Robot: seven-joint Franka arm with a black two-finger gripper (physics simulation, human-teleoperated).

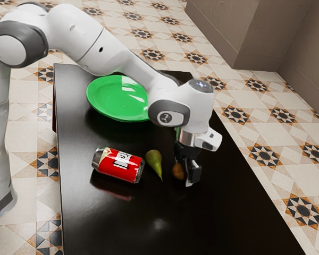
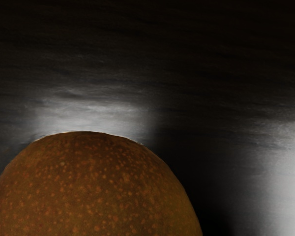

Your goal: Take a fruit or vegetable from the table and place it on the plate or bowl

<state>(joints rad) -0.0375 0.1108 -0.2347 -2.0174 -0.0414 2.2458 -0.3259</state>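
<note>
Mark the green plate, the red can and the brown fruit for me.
green plate (image 1: 114,95): exterior view, bare middle of the dish.
red can (image 1: 118,165): exterior view, on its label.
brown fruit (image 2: 93,191): wrist view, middle of its speckled skin.

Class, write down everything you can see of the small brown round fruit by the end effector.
The small brown round fruit has russet matte skin speckled with paler orange dots. It looks whole and smooth. It is at the black end effector, beside the green pear, apart from it, over the glossy dark table.
</note>
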